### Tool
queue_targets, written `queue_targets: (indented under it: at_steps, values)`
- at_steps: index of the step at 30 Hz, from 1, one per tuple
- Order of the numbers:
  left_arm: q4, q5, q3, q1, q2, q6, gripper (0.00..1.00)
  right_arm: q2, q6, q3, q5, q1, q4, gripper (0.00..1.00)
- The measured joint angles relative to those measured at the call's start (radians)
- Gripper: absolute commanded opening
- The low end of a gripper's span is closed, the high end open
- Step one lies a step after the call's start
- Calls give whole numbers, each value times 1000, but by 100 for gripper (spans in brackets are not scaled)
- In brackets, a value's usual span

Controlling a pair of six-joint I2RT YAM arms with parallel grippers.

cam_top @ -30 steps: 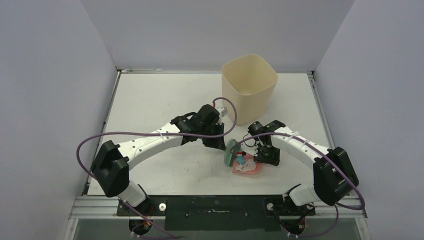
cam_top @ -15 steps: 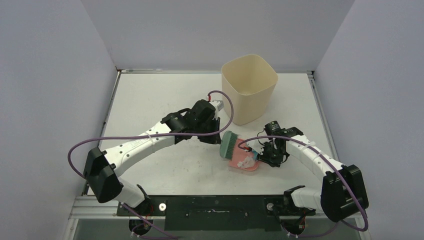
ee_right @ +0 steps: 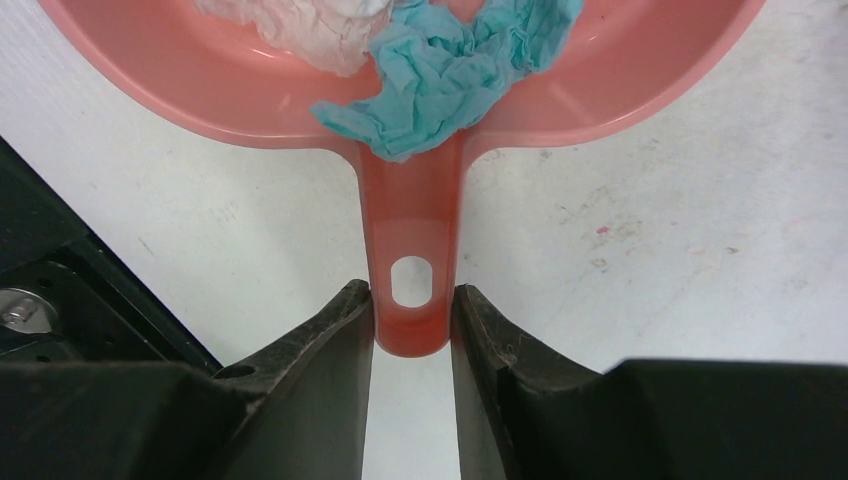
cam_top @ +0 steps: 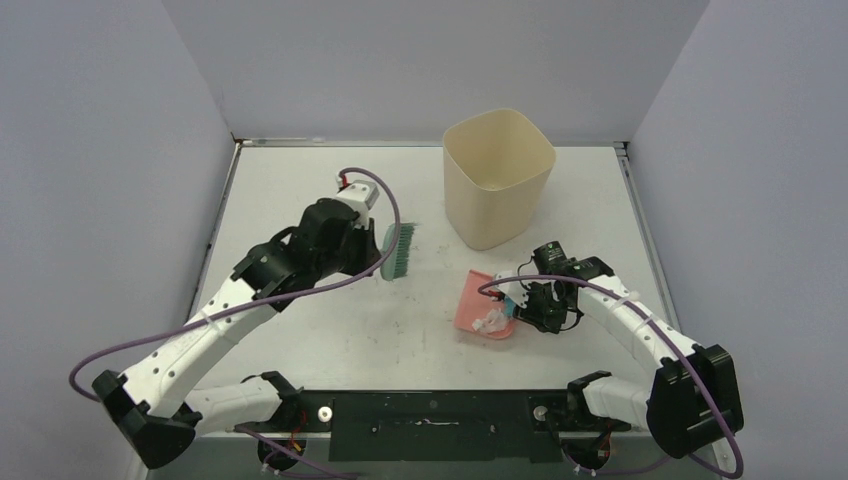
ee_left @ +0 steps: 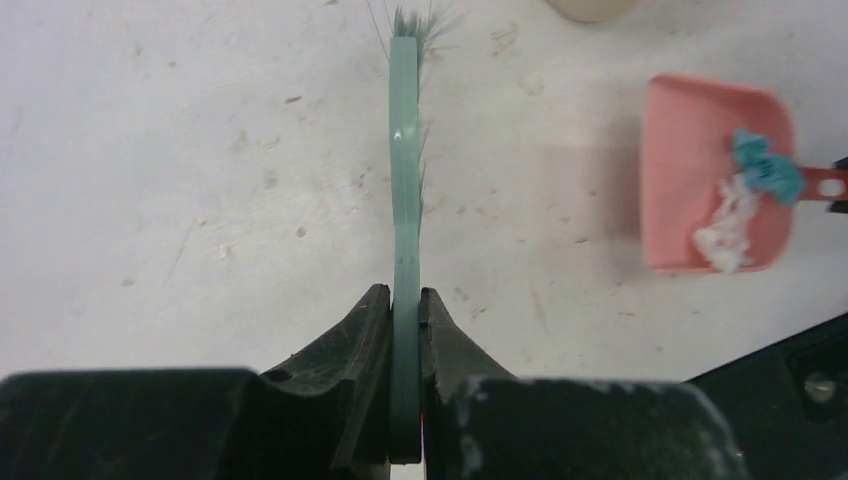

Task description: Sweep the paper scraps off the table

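Observation:
My left gripper is shut on the handle of the green hand brush, which juts out over the table left of the bin, bristles away from the arm. My right gripper is shut on the handle end of the pink dustpan. The paper scraps lie in the pan near its handle: a teal one and a white one. From above, the dustpan sits right of centre, well apart from the brush. I see no scraps loose on the tabletop.
A tall beige bin stands at the back, just behind the dustpan. Metal rails edge the table, and grey walls close in on three sides. The arm bases occupy the near edge.
My left arm has swung the brush away from the dustpan, to the left and farther back. The dustpan, with the scraps in it, has turned slightly in my right gripper.

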Motion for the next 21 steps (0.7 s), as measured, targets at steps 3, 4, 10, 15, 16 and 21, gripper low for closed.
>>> queue_targets:
  at_steps: [3,4,10,15,16,21]
  values:
    - [62,-44,-165,42,-112,21,0,-27,19,55,-18,0,-23,5]
    - [84,-53,-218,53,-144,26,0,-32,24,79,-24,0,-33,5]
    - [159,-55,-404,130,-272,49,0,-30,38,278,-81,0,-100,5]
    - [215,-57,-404,203,-272,61,0,13,74,471,-109,1,-113,5]
    - [221,-54,-404,209,-271,63,0,23,92,504,-111,1,-105,5]
    - [231,-41,-404,217,-245,70,0,95,210,684,-98,1,-72,5]
